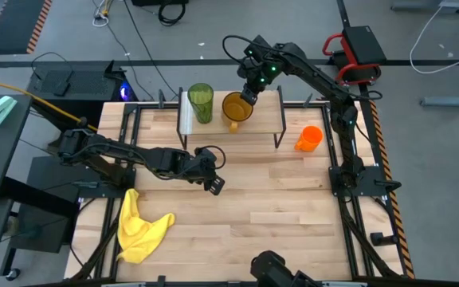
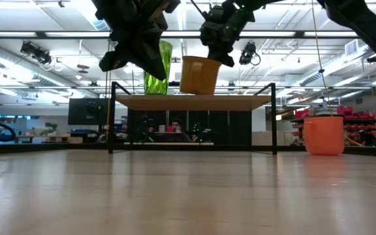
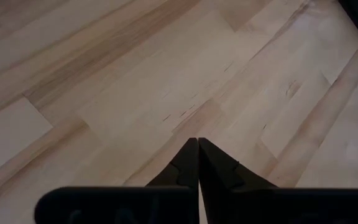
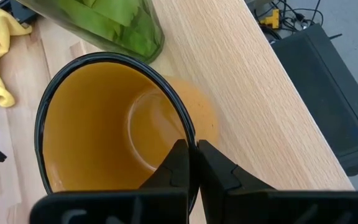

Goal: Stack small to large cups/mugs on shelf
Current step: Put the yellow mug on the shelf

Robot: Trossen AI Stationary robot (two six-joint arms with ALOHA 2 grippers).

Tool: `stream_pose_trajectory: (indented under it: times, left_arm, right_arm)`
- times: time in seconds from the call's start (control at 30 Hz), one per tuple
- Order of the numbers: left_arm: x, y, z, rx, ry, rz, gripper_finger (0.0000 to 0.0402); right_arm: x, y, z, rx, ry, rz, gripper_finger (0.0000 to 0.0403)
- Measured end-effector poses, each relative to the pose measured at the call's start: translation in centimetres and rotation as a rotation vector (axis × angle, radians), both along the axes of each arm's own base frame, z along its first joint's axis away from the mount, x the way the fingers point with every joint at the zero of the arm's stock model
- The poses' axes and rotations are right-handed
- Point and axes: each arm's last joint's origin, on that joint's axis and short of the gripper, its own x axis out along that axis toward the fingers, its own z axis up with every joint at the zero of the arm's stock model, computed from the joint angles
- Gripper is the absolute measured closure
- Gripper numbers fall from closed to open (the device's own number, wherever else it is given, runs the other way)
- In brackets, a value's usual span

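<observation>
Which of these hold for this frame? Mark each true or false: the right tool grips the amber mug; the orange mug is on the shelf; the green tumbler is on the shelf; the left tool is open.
1. The right tool grips the amber mug by its rim: true.
2. The orange mug is on the shelf: false, it stands on the table beside the shelf.
3. The green tumbler stands on the shelf: true.
4. The left tool is open: false, it is shut and empty over bare table.

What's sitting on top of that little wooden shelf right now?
On the shelf stand a green tumbler and an amber mug, whose rim the right end effector pinches. The mug looks empty; the tumbler's inside isn't clear.
</observation>
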Motion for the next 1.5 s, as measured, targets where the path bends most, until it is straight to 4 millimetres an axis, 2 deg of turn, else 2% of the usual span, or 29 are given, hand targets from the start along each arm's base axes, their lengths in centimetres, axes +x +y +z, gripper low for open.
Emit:
stream_pose_trajectory:
  times: [0.3, 0.53, 0.7, 0.97, 1.3, 1.5]
  left_arm:
    - [0.0, 0.0, 0.0, -0.001, -0.003, -0.001, 0.0374]
    - [0.0, -0.1, 0.0, -0.001, -0.007, -0.002, 0.0389]
    - [0.0, -0.1, 0.0, 0.000, -0.007, -0.003, 0.0393]
    - [0.0, -0.1, 0.0, 0.000, -0.006, -0.004, 0.0372]
    - [0.0, -0.1, 0.0, 0.000, -0.006, -0.003, 0.0392]
    - [0.0, -0.1, 0.0, 0.000, -0.006, -0.003, 0.0383]
  right_arm:
    - [0.6, 0.2, -0.6, 0.004, 0.019, 0.009, 0.0387]
    - [0.9, 0.2, -0.7, -0.003, 0.015, 0.003, 0.0379]
    - [1.0, 0.2, -0.7, -0.008, 0.015, 0.003, 0.0361]
    - [1.0, 0.2, -0.7, -0.003, 0.013, 0.000, 0.0336]
    - [1.2, 0.0, -0.6, -0.036, 0.001, -0.031, 0.0308]
    - [1.4, -0.3, -0.5, -0.084, -0.006, -0.061, 0.0283]
